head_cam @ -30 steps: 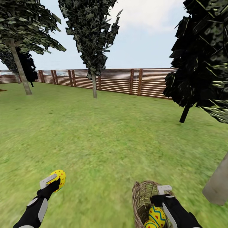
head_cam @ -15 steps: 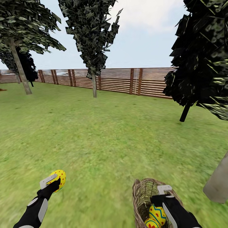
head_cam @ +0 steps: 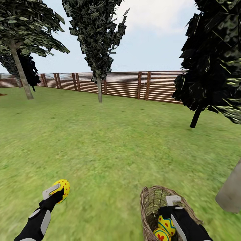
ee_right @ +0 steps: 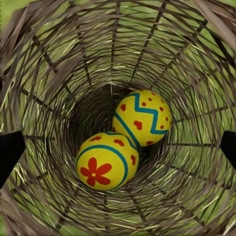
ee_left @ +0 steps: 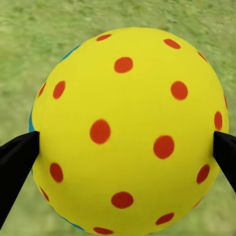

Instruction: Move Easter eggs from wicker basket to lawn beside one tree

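**One egg lifted out, two in the basket, none yet set down by a tree**

Progress: The left gripper (head_cam: 56,191) holds one Easter egg (head_cam: 61,189) above the lawn (head_cam: 110,147), its fingers set wide apart against the egg's sides; the left wrist view shows the dotted egg (ee_left: 129,132) pinched between both dark fingertips. This egg is out of the basket but not placed. No egg lies on the grass beside any trunk in view.

Container: The wicker basket (head_cam: 151,204) sits at the lower right of the head view. Two eggs rest at its bottom, touching each other: a zigzag-and-heart egg (ee_right: 142,118) and a flower-marked egg (ee_right: 107,161). The basket is otherwise bare inside.

Right gripper (head_cam: 171,205): it is poised over the basket's mouth, fingers spread wide at either edge of the right wrist view and holding nothing.

Outstanding, by judgement: two eggs are to be extracted and all three grouped at one tree. A pale trunk (head_cam: 231,192) stands just beside the basket; another grey-trunked tree (head_cam: 99,89) stands well apart near the fence (head_cam: 127,85).
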Tool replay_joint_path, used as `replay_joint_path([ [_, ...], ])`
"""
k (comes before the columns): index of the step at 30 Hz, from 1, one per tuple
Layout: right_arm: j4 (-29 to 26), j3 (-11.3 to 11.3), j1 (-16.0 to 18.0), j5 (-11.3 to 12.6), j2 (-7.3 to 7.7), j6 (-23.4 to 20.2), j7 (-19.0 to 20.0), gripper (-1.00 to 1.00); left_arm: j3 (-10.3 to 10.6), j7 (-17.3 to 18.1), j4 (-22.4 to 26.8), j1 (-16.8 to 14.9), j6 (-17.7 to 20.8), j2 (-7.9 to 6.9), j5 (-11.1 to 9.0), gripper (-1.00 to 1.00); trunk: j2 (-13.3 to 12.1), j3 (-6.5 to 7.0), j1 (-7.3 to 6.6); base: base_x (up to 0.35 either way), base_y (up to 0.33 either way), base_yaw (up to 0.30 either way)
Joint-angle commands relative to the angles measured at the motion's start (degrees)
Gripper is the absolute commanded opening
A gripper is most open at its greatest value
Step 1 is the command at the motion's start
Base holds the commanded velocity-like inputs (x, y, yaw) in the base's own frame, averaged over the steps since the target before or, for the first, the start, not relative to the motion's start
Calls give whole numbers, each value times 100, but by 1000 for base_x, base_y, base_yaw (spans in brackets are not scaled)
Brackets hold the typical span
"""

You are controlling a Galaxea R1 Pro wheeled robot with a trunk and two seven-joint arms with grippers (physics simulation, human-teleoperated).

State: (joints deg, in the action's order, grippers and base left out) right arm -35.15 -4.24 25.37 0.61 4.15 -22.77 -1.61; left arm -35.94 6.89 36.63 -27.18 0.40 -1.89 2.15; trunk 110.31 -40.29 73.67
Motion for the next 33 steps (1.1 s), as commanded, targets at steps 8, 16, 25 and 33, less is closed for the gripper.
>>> replay_joint_path([
  [8,-10,-31,2,1,-13,-35,-16,100,-36,49,2,-7,4,5,23,-100,325,-150,176,0,0,0],
  [16,-10,-24,0,-1,-10,-35,-16,100,-36,49,2,-7,4,16,31,-100,646,-293,351,0,0,0],
  [25,-10,-14,1,7,-10,-30,-19,100,-36,49,2,-7,4,22,31,-100,1007,-455,549,0,0,0],
  [33,-10,-16,1,-9,-10,-26,-14,100,-36,49,2,-7,4,22,31,-100,1328,-599,725,0,0,0],
])
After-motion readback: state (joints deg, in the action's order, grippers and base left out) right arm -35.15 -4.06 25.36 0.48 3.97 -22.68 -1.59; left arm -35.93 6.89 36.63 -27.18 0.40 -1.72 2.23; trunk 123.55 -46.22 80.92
